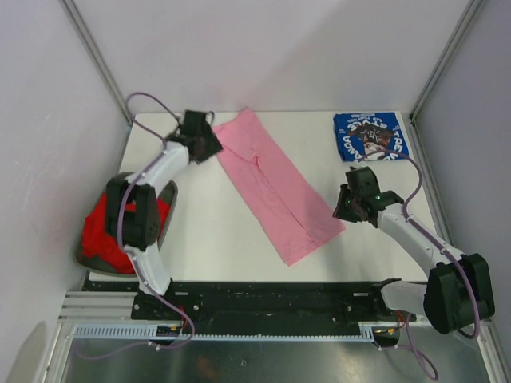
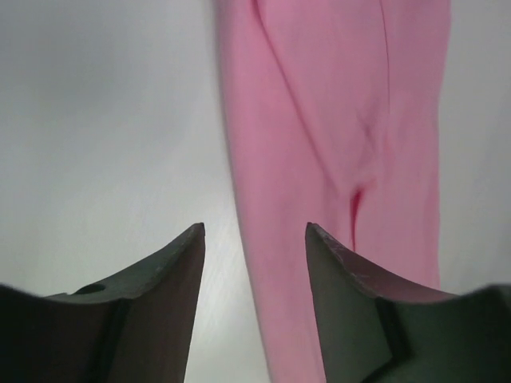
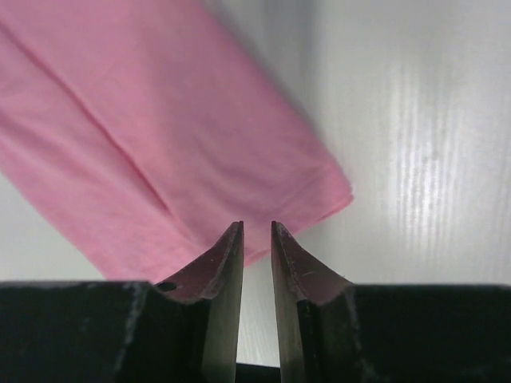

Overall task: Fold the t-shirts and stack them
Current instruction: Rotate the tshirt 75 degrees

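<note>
The light pink t-shirt (image 1: 275, 183) lies flat as a long folded strip, running diagonally from back centre to the front right. My left gripper (image 1: 206, 142) is open and empty at the strip's far left end; in the left wrist view (image 2: 255, 227) the pink cloth (image 2: 343, 120) edge runs between its fingers. My right gripper (image 1: 345, 209) sits just right of the strip's near end, only slightly open and empty (image 3: 257, 223), with the pink corner (image 3: 160, 120) just ahead. The blue printed t-shirt (image 1: 370, 136) lies folded at the back right. The red t-shirt (image 1: 112, 227) is bunched in the bin.
The grey oval bin (image 1: 170, 198) stands on the table at its front left, beside the left arm. Cage posts and white walls close in the back and sides. A black rail (image 1: 263, 307) runs along the near edge.
</note>
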Tool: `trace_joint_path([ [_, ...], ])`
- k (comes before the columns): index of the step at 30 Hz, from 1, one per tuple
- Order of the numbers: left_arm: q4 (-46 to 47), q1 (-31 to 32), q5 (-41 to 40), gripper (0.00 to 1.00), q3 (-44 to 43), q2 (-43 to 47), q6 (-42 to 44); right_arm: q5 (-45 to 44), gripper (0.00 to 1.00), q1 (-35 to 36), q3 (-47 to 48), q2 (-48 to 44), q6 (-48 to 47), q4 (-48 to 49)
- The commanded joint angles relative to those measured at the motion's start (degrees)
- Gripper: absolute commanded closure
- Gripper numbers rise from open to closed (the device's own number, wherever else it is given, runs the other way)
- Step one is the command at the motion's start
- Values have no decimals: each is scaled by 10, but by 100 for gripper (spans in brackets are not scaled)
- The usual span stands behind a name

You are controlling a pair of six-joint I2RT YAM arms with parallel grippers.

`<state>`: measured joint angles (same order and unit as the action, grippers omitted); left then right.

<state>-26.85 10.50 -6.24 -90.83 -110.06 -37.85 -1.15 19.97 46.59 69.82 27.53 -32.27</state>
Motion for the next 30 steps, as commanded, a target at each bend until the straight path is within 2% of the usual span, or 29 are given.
trace_joint_path([
  [1,29,116,-17,46,177,113,-110,-32,74,-38,-23,-4,29,23],
  [5,48,237,-57,50,312,182,-201,-13,70,-80,-49,-4,21,44],
  [12,54,376,-72,46,419,248,-328,25,66,-109,-78,13,14,86],
  [20,90,454,-34,44,452,237,-408,33,66,-125,-87,36,13,116],
  [30,127,501,6,49,429,179,-434,45,67,-129,-93,42,7,124],
])
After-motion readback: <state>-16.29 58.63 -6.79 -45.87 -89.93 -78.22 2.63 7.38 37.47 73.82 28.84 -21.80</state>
